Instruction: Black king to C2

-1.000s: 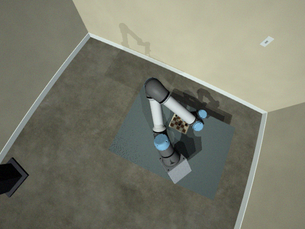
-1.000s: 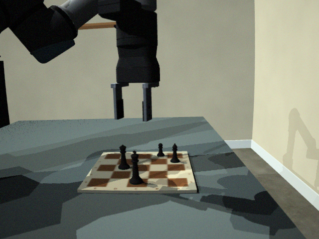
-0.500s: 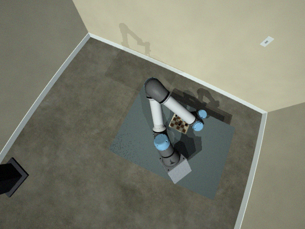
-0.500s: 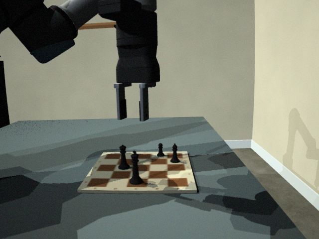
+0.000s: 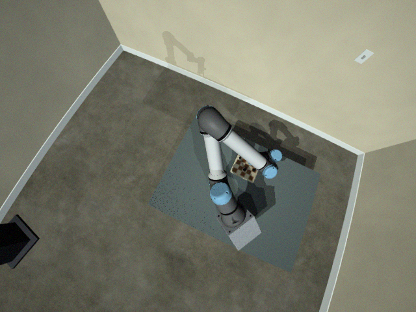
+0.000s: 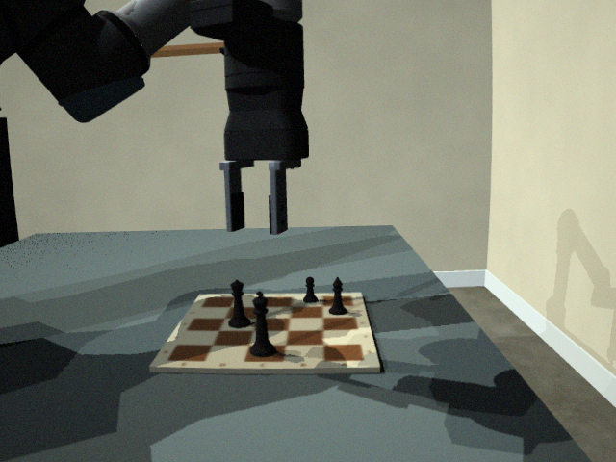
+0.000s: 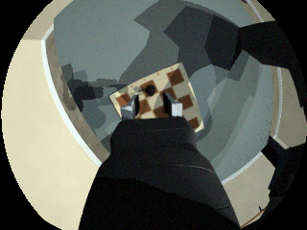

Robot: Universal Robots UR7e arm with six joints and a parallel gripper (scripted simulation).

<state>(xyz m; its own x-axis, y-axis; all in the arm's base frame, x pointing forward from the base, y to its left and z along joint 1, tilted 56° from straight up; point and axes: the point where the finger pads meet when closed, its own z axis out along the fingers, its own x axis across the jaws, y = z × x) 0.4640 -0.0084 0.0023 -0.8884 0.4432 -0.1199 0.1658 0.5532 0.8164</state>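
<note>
The black king point(image 6: 261, 330) point(image 7: 151, 89) stands upright on the middle square of the board's front row in the exterior view, in column C. The board point(image 6: 233, 369) point(image 7: 174, 77) point(image 5: 251, 179) lies flat on the table. The black queen point(image 6: 239, 310) stands in the second column from the left, third row back. The black bishop point(image 6: 338, 300) stands at the right, fourth row back. The black pawn point(image 6: 310, 292) stands in the back row. My gripper point(image 6: 257, 231) point(image 7: 151, 100) is open and empty, pointing down, well above the pieces. Its fingers and body hide part of the board in the wrist view.
The blue-grey table point(image 5: 188, 188) point(image 6: 248, 423) carries the board and the arm's pale base block point(image 5: 245, 234). The arm passes over the board's edge in the top view and hides part of it. Walls point(image 5: 268, 67) stand around the table, and dark shadows lie across it.
</note>
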